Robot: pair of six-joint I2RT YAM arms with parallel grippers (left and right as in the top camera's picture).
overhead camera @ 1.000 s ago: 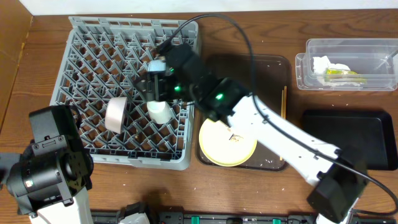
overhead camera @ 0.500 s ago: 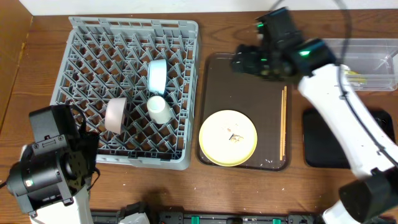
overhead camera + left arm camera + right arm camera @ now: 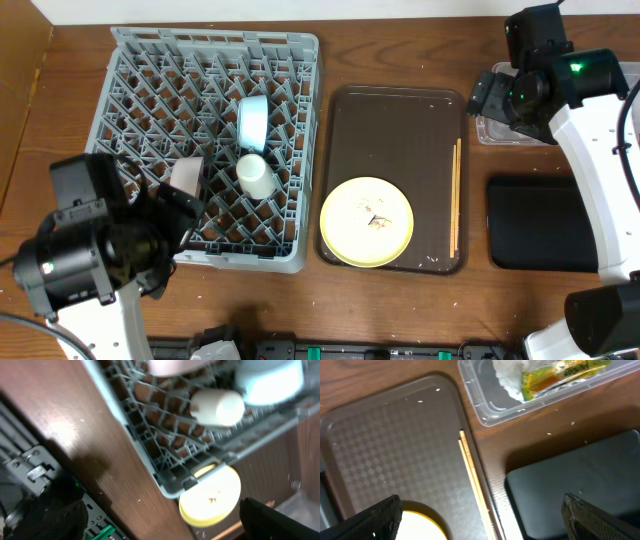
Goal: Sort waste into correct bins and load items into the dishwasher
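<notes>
- Take the dark brown serving tray as your landmark. The large yellow plate lies on its near end with a few brown crumbs on it. The wooden chopsticks lie along its right edge.
- Just beside the tray on the left stands the grey dish rack. It holds the light blue bowl on its edge, the cream cup and the pink saucer.
- The left arm covers part of the saucer and the near side of the rack.
- To the right of the tray, at its far end, is the clear tub. The white napkin and the green-and-orange wrapper are inside it. From overhead, the right arm hides most of this tub.
- To the right of the tray, at its near end, lies the black tray.
- The right gripper hangs over the right edge of the tray. Its jaws are spread wide and hold nothing.
- The left gripper hovers left of the tray, over the near edge of the rack. Its jaws are also wide apart and touch nothing.
</notes>
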